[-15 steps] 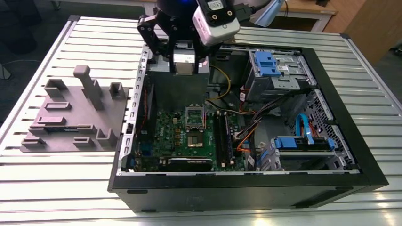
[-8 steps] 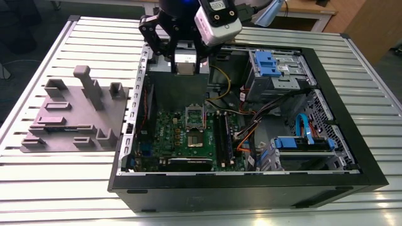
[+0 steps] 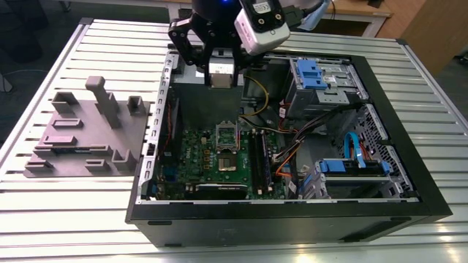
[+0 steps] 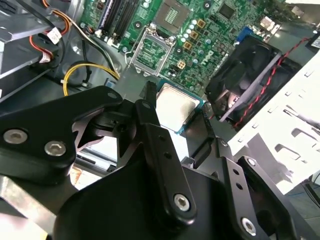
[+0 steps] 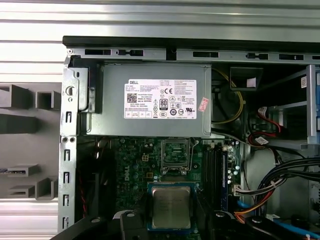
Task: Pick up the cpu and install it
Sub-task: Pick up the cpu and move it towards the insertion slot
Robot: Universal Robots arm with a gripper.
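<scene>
My gripper [image 3: 223, 76] hangs above the far end of the open computer case [image 3: 409, 164], over the power supply. It is shut on the cpu [image 5: 171, 207], a flat square chip with a silver top and a dark rim, held level by two opposite edges between the black fingers [image 5: 141, 212]. The second wrist view shows the cpu [image 4: 175, 106] the same way, between the fingers [image 4: 149, 97]. The open motherboard socket [image 5: 175, 152] lies on the green board below and a little ahead of the chip; it is also seen as the socket [image 3: 227, 137] and the socket [image 4: 152, 50].
A grey plastic fixture [image 3: 84, 137] with upright blocks sits on the slatted table at the exterior view's left. Inside the case are the power supply [image 5: 150, 100], a black fan [image 4: 250, 75], memory slots [image 3: 262, 156], blue drive brackets [image 3: 318, 74] and loose cables [image 3: 292, 148].
</scene>
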